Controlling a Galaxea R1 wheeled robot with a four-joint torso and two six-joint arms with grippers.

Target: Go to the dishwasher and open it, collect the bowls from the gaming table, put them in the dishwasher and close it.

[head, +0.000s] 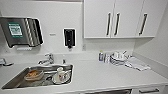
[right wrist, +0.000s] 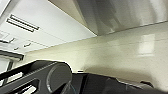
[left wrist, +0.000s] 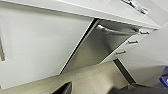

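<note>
Dishwasher [left wrist: 100,47] front grey steel, shut under counter; cannot tell either claw's state.

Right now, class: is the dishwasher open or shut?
Shut. In the left wrist view the dishwasher shows its steel front closed, flush between the white cabinet fronts, its handle bar across the top; no racks visible.
</note>
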